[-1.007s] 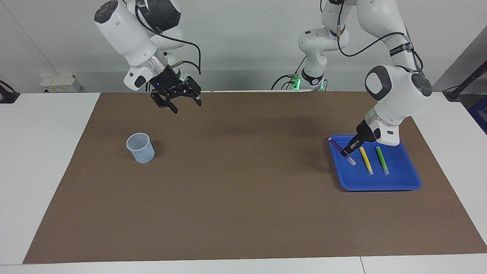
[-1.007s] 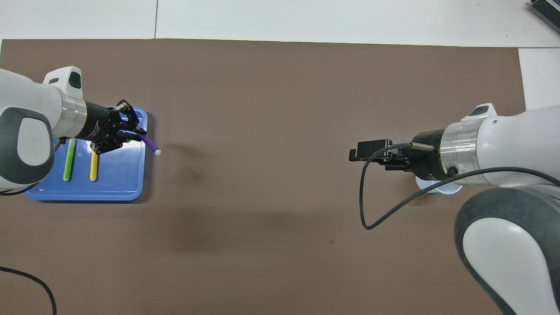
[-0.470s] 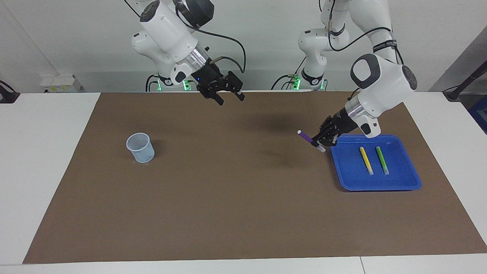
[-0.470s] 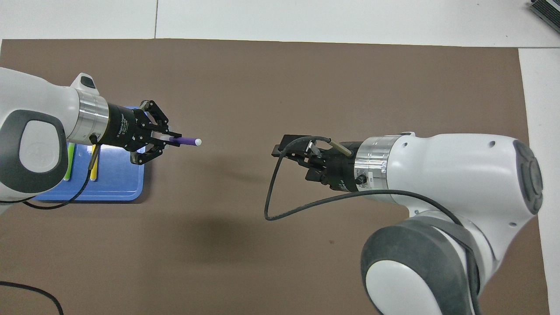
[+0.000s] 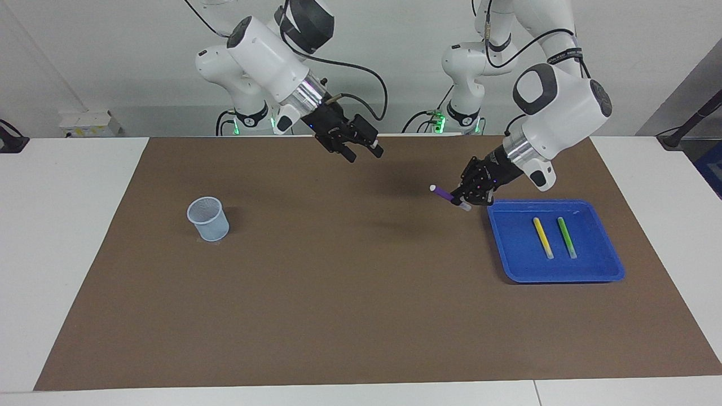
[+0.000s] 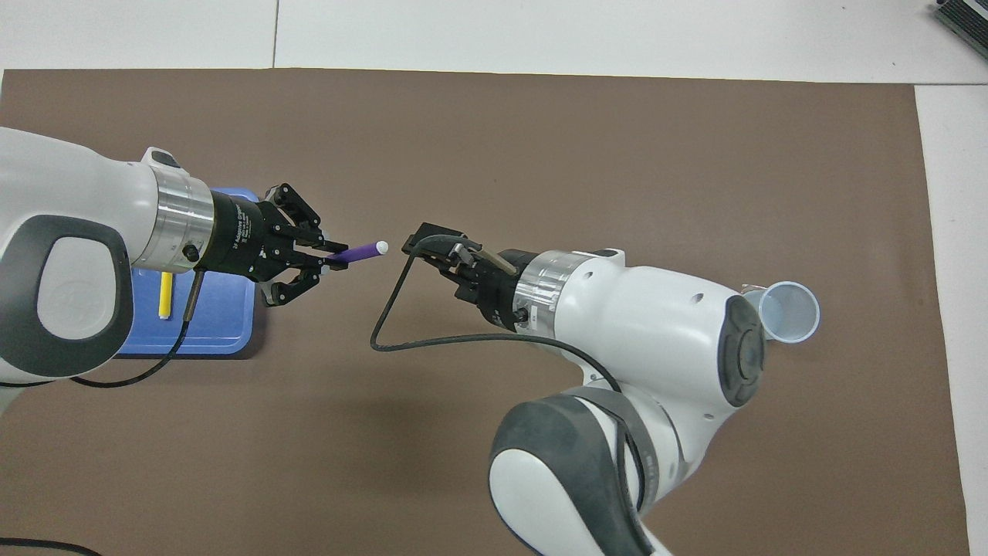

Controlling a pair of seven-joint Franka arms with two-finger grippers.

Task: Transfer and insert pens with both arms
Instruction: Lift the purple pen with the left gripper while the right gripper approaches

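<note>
**Clerk:** Item one, the purple pen. Where is it, and who has it?

**Arm:** My left gripper is clamped on it near the pale cap end. It is up in the air over the brown mat, just off the blue tray's edge toward the middle of the table. Its free tip points at my other hand.

**Clerk:** Item two, the right gripper.

**Arm:** Fingers apart, nothing in them. It hangs over the mat toward the robots' edge. In the overhead view it faces the pen's tip with a small gap between; not touching.

**Clerk:** Items three and four.

**Arm:** Yellow pen and green pen, lying side by side in the tray, apart from each other, untouched.

**Clerk:** Item five.

**Arm:** Pale blue cup, upright on the mat at the right arm's end, well apart from both grippers. No pen can be seen in it.

**Clerk:** Step in hand?

**Arm:** The handover of the first pen, I judge; pick-up done, pass not yet made.

**Clerk:** Next move calls for what?

**Arm:** Bringing the open right fingers around the pen's free length, lined up with its axis, and closing before the left lets go. Release too soon and the pen drops.
</note>
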